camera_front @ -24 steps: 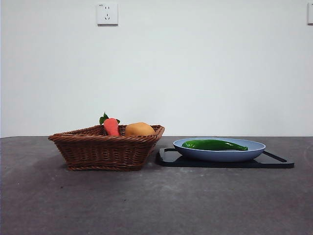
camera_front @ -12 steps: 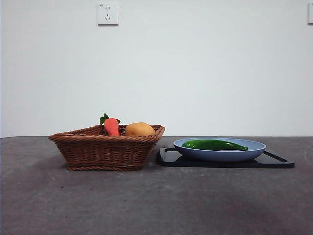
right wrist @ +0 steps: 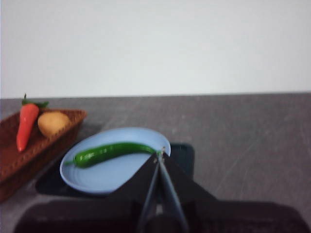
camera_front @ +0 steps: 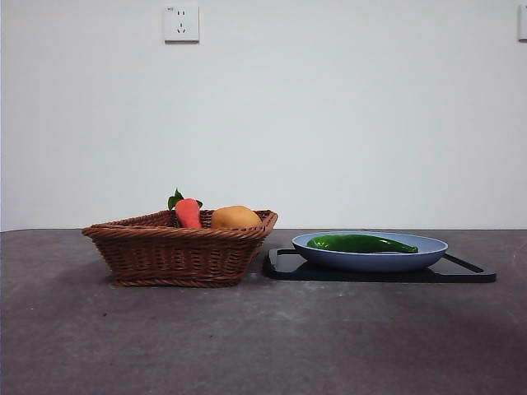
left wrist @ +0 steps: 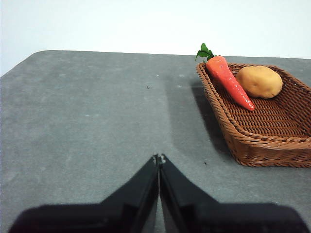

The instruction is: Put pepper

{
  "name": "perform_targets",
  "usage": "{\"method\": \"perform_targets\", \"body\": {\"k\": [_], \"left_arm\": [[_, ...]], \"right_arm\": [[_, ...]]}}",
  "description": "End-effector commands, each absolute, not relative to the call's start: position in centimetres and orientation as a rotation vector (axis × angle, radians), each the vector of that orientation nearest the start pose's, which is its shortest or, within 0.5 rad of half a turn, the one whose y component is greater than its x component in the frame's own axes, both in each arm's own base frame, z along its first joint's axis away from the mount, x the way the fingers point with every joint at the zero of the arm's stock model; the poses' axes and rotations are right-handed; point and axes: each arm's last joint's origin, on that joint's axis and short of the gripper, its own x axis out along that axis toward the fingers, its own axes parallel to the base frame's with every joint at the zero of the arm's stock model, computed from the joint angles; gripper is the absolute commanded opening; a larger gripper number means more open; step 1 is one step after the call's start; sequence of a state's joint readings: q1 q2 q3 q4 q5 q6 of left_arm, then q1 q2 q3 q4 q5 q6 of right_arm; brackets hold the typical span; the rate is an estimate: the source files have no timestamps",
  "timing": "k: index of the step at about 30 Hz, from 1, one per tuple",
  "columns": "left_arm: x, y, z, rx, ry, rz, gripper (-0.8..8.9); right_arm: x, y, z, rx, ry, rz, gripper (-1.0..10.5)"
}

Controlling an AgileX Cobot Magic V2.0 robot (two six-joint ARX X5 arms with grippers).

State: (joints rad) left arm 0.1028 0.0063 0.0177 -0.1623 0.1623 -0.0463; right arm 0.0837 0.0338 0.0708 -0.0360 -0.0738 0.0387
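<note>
left gripper [left wrist: 159, 158]: jaws clenched, empty, above bare counter [left wrist: 87, 121] beside basket [left wrist: 272, 141] | right gripper [right wrist: 159, 153]: jaws clenched, holding nothing, tips well short of the pepper's end | pepper [right wrist: 109, 152]: lies lengthwise in blue plate [right wrist: 112, 177] on black tray [camera_front: 461, 270], right of basket; not gripped

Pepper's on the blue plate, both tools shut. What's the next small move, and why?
Probably open the right tool: its jaws are shut, aimed near the pointed end of the pepper lying free on the blue plate. The left tool waits beside the basket.
</note>
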Motion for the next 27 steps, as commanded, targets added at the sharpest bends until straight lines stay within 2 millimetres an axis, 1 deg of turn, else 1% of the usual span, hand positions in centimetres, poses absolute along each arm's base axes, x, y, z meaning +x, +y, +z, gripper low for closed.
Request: {"method": "perform_targets", "body": {"k": [1,4,11,27], "left_arm": [[9.6,0.6,15.1,-0.073,0.146,-0.049,0.08],[9.6,0.6,15.1,-0.073,0.146,-0.049,0.08],[9.6,0.6,15.1,-0.073,0.146,-0.049,0.08],[9.6,0.6,15.1,-0.073,0.146,-0.049,0.08]], "right_arm": [[9.6,1.0,17.2,0.068,0.007,0.152,0.1],[9.7,1.0,16.4,0.082,0.026,0.152,0.1],[9.5,1.0,15.0,0.080,0.169,0.146,0.1],[9.6,1.0,15.1,0.095,0.156,0.148,0.1]]}}
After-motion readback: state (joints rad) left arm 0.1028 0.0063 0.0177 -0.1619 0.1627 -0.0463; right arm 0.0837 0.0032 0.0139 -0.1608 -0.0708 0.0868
